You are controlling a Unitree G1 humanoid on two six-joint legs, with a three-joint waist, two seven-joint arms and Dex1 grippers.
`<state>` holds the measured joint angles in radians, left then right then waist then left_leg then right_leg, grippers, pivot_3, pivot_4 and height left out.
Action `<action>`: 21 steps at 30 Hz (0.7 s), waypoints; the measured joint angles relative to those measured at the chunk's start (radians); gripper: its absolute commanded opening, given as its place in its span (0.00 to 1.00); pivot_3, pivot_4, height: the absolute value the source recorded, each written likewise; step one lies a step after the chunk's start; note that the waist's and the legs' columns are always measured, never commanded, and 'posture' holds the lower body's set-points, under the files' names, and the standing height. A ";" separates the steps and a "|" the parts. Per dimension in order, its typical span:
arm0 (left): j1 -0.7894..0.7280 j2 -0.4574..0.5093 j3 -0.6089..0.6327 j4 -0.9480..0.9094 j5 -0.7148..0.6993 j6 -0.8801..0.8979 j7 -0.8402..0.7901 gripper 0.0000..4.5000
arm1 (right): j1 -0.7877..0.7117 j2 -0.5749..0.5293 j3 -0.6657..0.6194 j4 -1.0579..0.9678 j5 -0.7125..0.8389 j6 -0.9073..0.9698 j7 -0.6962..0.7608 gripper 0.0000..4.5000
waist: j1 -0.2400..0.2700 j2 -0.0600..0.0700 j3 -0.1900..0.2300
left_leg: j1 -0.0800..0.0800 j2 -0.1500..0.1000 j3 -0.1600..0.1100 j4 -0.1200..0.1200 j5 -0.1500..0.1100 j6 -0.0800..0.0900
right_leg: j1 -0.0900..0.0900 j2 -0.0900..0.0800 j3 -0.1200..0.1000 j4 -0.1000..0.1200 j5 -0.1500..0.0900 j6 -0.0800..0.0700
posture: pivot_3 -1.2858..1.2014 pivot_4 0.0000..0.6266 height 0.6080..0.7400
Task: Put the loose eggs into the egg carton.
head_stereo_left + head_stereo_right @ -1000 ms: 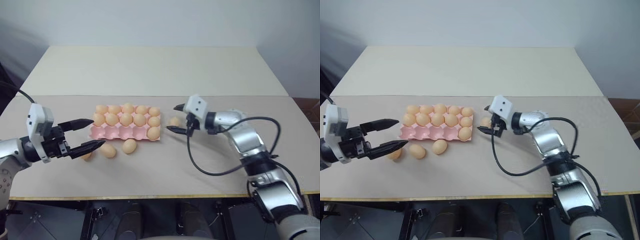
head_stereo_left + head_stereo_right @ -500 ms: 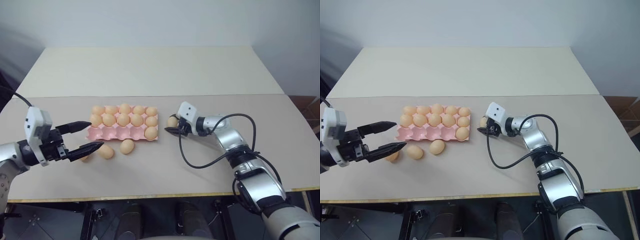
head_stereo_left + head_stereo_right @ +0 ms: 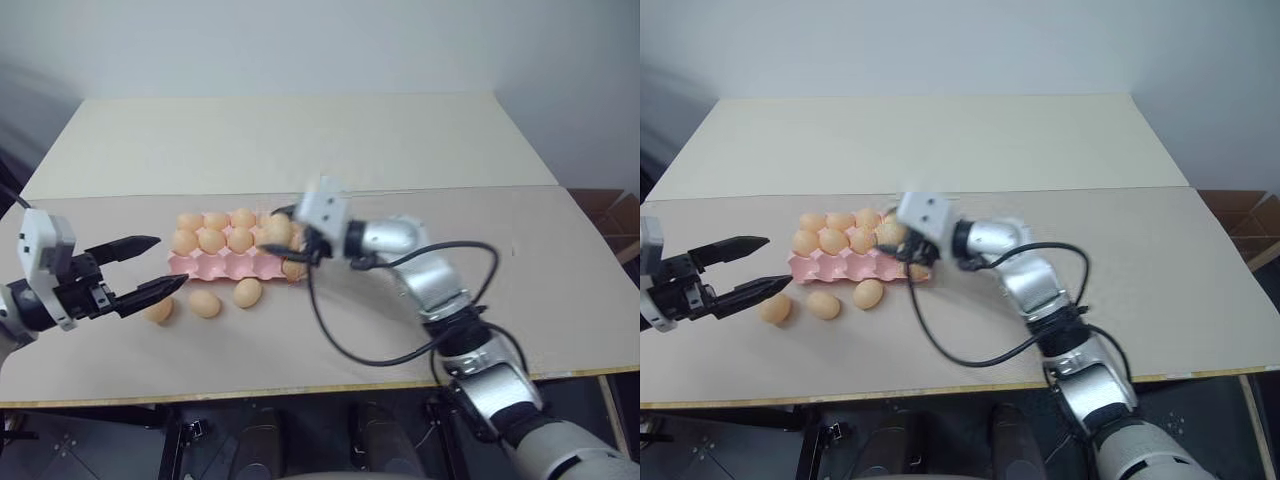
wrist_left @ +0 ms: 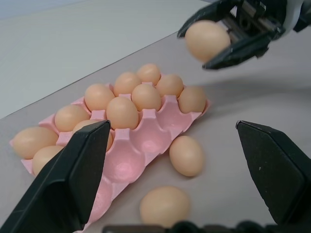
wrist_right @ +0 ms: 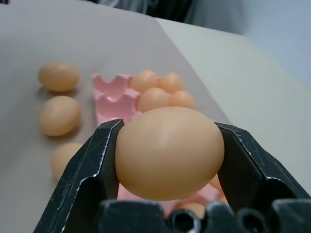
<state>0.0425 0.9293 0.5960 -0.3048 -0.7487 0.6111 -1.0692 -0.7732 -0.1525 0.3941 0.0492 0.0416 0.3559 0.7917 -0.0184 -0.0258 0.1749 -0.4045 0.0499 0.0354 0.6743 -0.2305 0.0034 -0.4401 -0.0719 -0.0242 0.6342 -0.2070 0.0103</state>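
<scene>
Looking down from the head cam: pink moulded egg carton (image 3: 235, 262) w/ scalloped edges sits mid worktop (image 3: 300, 140), back rows filled w/ smooth tan eggs. Three loose eggs (image 3: 205, 303) lie just in front of it. Right tool (image 3: 285, 235) hangs over carton's right end, clamped on one egg (image 3: 277, 230). Left tool (image 3: 150, 268) spread wide, holding nothing, left of carton.

Left wrist cam: front-row cups glossy, bare but for an egg in the right-end one.

Right wrist cam: black fingers (image 5: 87, 170) pinch the oval egg on both sides.
</scene>
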 measured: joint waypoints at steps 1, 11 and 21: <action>0.000 0.000 0.000 0.001 0.000 0.000 -0.001 1.00 | -0.006 0.023 0.020 0.028 -0.018 0.001 -0.016 0.59 | 0.001 0.000 0.000 | 0.000 0.000 0.000 0.000 0.000 0.000 | 0.000 0.000 0.000 0.000 0.000 -0.001 | 0.52 0.24 1.00; 0.004 0.000 0.001 -0.002 0.000 0.000 0.007 1.00 | -0.048 0.095 0.051 0.215 -0.117 0.001 -0.143 0.99 | 0.001 0.000 0.000 | -0.002 -0.001 0.003 -0.001 0.001 -0.003 | -0.001 -0.002 0.002 -0.003 0.006 -0.007 | 0.52 0.24 1.00; -0.002 0.000 -0.009 -0.007 0.000 0.000 0.006 1.00 | 0.000 -0.078 -0.142 -0.217 0.070 0.199 -0.036 0.99 | 0.008 -0.001 0.000 | -0.001 -0.001 0.005 -0.005 0.001 -0.003 | -0.002 -0.002 0.003 -0.004 0.005 -0.006 | 0.52 0.24 1.00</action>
<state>0.0408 0.9291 0.5868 -0.3114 -0.7483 0.6109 -1.0630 -0.7734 -0.2301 0.2516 -0.1674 0.1112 0.5548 0.7559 -0.0107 -0.0267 0.1744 -0.4058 0.0491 0.0400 0.6698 -0.2299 0.0003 -0.4422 -0.0735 -0.0210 0.6297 -0.2023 0.0040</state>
